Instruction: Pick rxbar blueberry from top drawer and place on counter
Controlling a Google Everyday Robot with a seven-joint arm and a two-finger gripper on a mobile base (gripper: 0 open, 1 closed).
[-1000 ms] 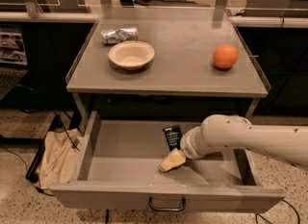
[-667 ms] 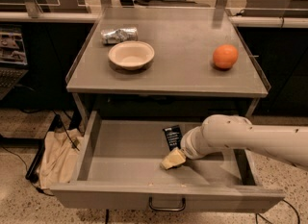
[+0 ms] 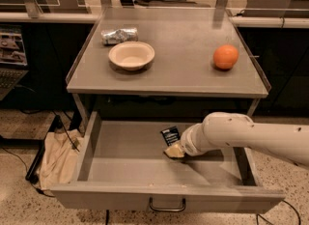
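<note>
The rxbar blueberry (image 3: 170, 134), a small dark navy bar with white lettering, lies on the floor of the open top drawer (image 3: 125, 156), right of its middle. My gripper (image 3: 174, 151) reaches into the drawer from the right on a white arm. Its beige tip sits right at the near end of the bar. I cannot tell whether it touches or holds the bar. The grey counter (image 3: 183, 50) is above the drawer.
On the counter stand a cream bowl (image 3: 131, 55), a crumpled silver foil packet (image 3: 119, 35) behind it and an orange (image 3: 225, 56) at the right. The drawer's pull handle (image 3: 167, 204) is at the front. A beige cloth bag (image 3: 58, 156) lies on the floor at the left.
</note>
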